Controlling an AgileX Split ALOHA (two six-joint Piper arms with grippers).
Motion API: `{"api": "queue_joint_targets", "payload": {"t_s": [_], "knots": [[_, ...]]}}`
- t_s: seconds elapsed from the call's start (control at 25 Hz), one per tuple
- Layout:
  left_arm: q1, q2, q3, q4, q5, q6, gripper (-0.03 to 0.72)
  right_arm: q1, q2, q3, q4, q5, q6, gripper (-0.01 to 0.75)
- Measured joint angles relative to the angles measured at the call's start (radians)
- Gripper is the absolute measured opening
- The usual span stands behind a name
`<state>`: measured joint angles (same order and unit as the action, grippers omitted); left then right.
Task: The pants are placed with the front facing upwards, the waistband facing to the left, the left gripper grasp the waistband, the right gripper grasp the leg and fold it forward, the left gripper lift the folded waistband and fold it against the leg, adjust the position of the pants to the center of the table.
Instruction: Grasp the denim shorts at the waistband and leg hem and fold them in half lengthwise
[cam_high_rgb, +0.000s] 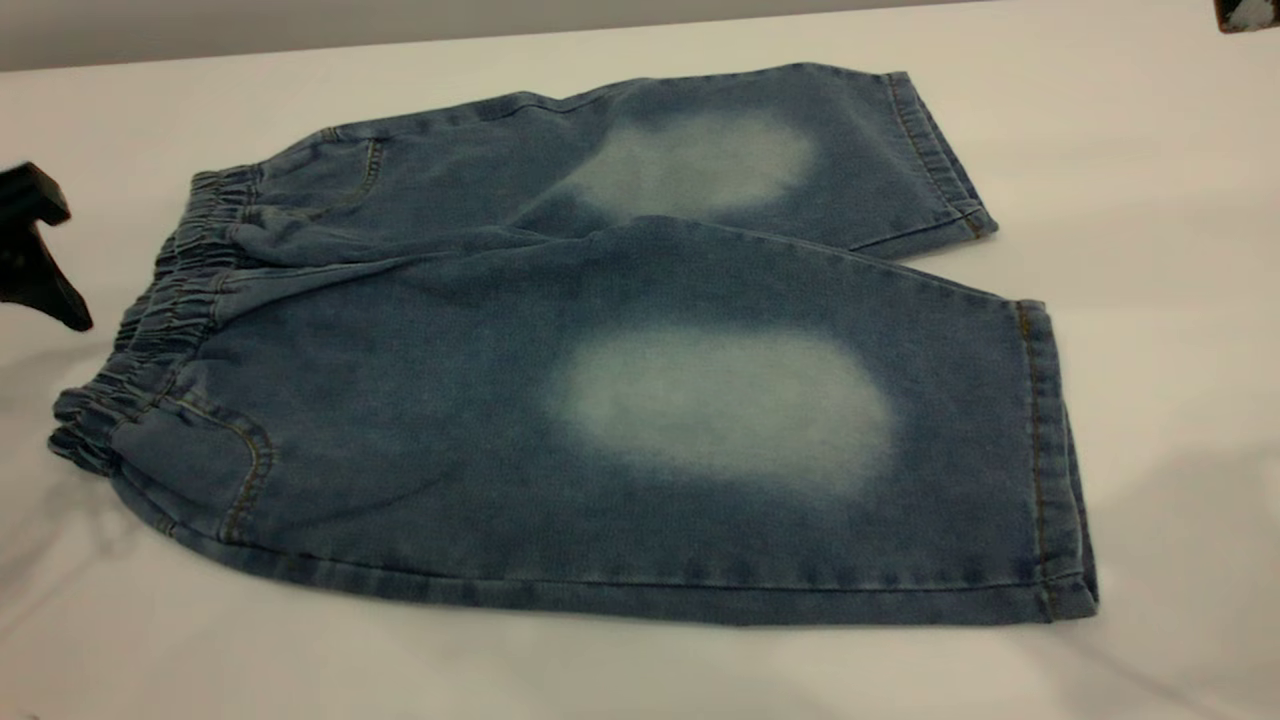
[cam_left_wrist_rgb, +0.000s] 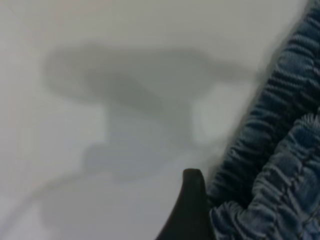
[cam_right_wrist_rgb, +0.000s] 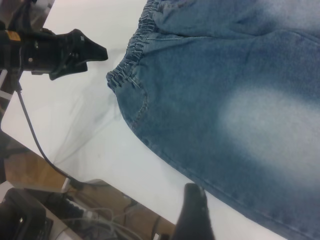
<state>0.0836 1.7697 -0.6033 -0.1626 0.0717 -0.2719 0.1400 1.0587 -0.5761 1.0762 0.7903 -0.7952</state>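
Denim shorts, the pants (cam_high_rgb: 600, 380), lie spread flat and front-up across the white bench (cam_high_rgb: 1150, 150), their near leg closest to the exterior camera and showing a pale faded oval; a second faded oval marks the far leg. Both stitched hems point to the right side of the bench, while the waistband (cam_high_rgb: 165, 300), gathered in dark puckered ridges, faces the left. Just beyond that waistband hangs the left gripper (cam_high_rgb: 40, 250), a slim black claw close to the elastic edge but apart from it in the exterior view; it is open, but whether wide or narrow cannot be told. Its wrist camera shows one dark fingertip beside the ruched band, with the arm's shadow cast on the bench. Only a dark finger of the right gripper (cam_right_wrist_rgb: 192, 215) shows in its own wrist view, above the bench near the long edge of one leg; its opening likewise cannot be told.
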Motion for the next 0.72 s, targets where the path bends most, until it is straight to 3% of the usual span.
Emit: {"api": "queue_joint_targets", "payload": {"t_s": [0.44,0.72], "knots": [[-0.1,0.107,0.0,-0.02,-0.084,-0.001,0.571,0.0,0.0,0.0,-0.002,0.004,0.0,0.498],[-0.107,0.126,0.0,-0.021,-0.078,-0.002,0.571,0.0,0.0,0.0,-0.002,0.006,-0.001,0.498]]}}
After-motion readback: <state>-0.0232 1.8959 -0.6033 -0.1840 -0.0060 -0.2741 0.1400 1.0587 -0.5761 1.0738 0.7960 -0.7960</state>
